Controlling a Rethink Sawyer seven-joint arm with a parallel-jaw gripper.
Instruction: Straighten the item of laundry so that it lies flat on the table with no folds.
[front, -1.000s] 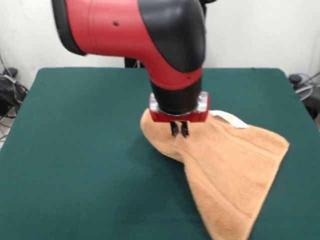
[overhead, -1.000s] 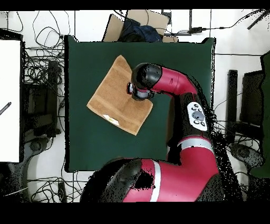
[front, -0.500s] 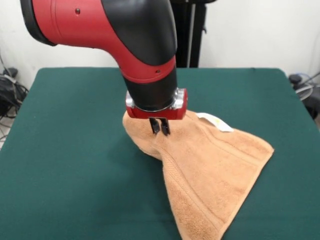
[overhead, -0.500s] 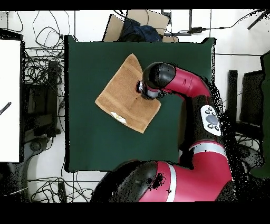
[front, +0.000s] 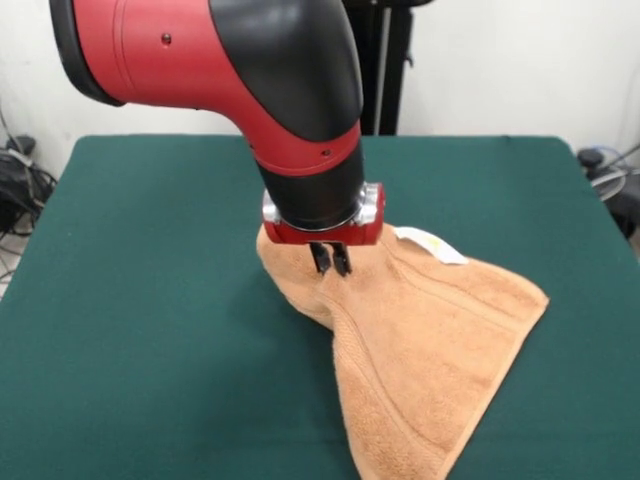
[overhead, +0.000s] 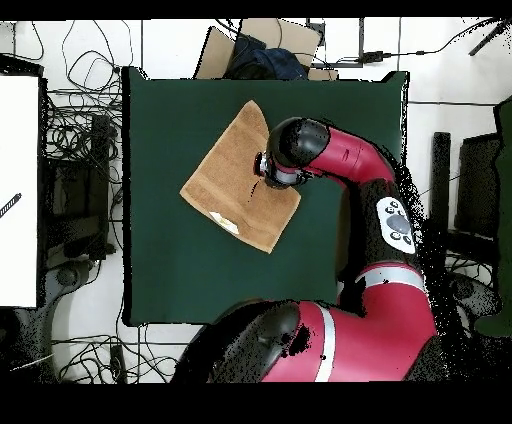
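While pinched shut on towel (front: 420, 340), gripper (front: 330, 262) lifts its edge; rest spreads on table (front: 140, 300).

red-black arm (front: 250, 90) bent downward, end effector (front: 331, 262) vertical, fingertips together.

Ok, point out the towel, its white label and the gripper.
towel (front: 430, 340): front view, on the open middle of the cloth.
white label (front: 430, 246): front view, on the tag at the towel's far edge.
gripper (front: 331, 260): front view, between the two dark fingertips, pinched on the towel.
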